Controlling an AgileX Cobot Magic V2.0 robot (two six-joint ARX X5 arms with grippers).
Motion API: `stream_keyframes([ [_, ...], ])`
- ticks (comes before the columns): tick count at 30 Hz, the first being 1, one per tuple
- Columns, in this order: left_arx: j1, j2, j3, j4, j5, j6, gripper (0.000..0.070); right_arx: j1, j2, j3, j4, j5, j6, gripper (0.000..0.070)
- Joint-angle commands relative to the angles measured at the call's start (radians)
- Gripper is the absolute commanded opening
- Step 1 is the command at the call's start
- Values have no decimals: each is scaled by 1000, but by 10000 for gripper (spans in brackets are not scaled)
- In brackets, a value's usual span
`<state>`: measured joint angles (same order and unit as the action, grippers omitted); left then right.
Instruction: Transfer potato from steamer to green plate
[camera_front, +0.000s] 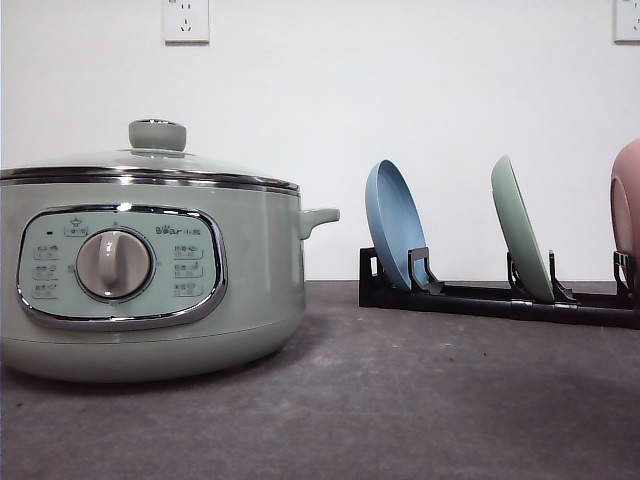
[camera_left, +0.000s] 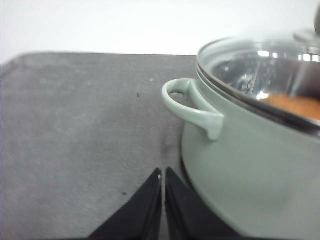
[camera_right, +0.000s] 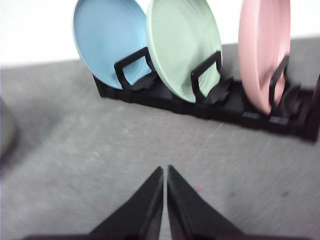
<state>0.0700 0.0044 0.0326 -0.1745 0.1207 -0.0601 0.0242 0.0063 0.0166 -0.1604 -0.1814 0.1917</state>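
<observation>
On the table, left side: the steamer (camera_front: 150, 270) sits on the grey mat (camera_front: 420, 400), pale green body, chrome rim, round dial (camera_front: 114, 264) facing the front camera.
Lid: the glass lid (camera_front: 150, 160) is on the pot, its green knob (camera_front: 157, 134) on top.
Potato: there it is in the left wrist view, an orange-brown shape (camera_left: 295, 106) seen blurred through the glass, inside the steamer.
Side handle: a pale green loop (camera_left: 192, 106) sticks out from the pot wall, just beyond the left gripper's tips.
Left gripper: (camera_left: 163, 175) black fingers pressed together, nothing between them, low over the mat right beside the pot wall.
Right gripper: (camera_right: 165, 172) fingers closed tip to tip as well, empty, above bare mat, pointing toward the rack.
Rack: a black rack (camera_front: 500, 298) on the right, well apart from the steamer, holds three plates standing on edge.
Green plate: (camera_right: 182, 47) in the middle slot, leaning, between the blue plate (camera_right: 107, 42) and the pink plate (camera_right: 262, 50).
</observation>
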Motion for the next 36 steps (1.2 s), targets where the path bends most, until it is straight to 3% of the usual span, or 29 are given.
stream_keyframes([
  [1, 2, -1, -21, -5, -1, -206, 3, -1, -3, -3, -2, -2, 150, 0],
  [4, 2, -1, -21, -6, -1, -333, 3, -1, -3, -3, -1, -2, 198, 0],
  [8, 2, -1, -12, -7, 3, -438, 3, -1, -3, 0, 3, -16, 255, 0],
  [16, 2, 1, 66, -15, 38, -479, 3, -1, -3, 71, 2, -29, 299, 0],
  [24, 2, 50, 229, -76, 41, -457, 3, -1, 11, 220, -2, -24, 282, 0],
  [31, 2, 175, 421, -168, 78, -342, 3, -1, 112, 388, -55, -26, 205, 0],
  [36, 2, 305, 570, -262, 159, -244, 3, -1, 235, 531, -155, -33, 111, 0],
])
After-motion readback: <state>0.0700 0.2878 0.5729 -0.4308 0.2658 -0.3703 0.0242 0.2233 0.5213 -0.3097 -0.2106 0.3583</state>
